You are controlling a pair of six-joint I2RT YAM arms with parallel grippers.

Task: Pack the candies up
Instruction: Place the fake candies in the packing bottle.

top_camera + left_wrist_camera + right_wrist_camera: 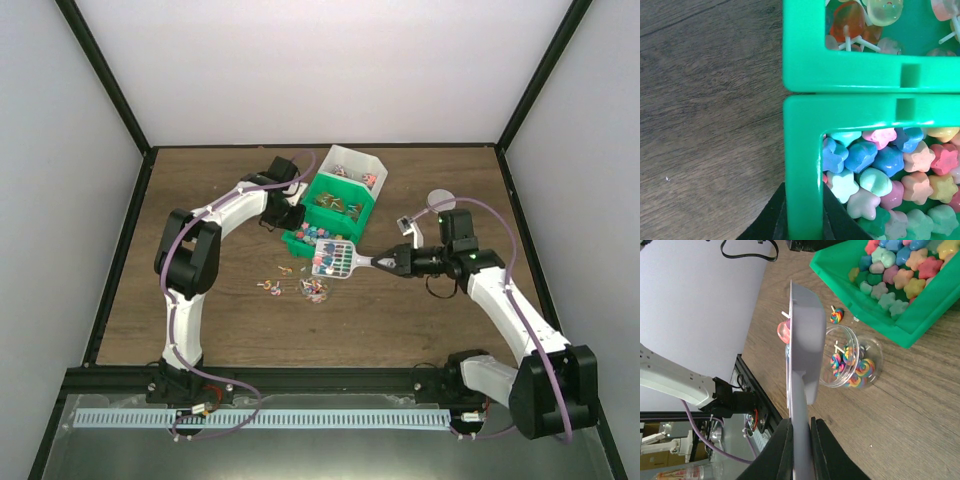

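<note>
As the tiny bright candies (887, 160) (look light, hard, roll-prone; mostly in green plastic bins (850, 75) mid-frame, some in the clear cup (874, 347) just below) suit scooping over pinching, right gripper (801, 429) clamps the handle of the grey slotted scoop (805, 325), left gripper (804, 226) pinches one bin's wall.

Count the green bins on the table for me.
2. The near bin, full of star candies, has its rim in the left gripper. The far bin, holding lollipops, sits directly behind it, edge to edge. None seems hidden.
</note>
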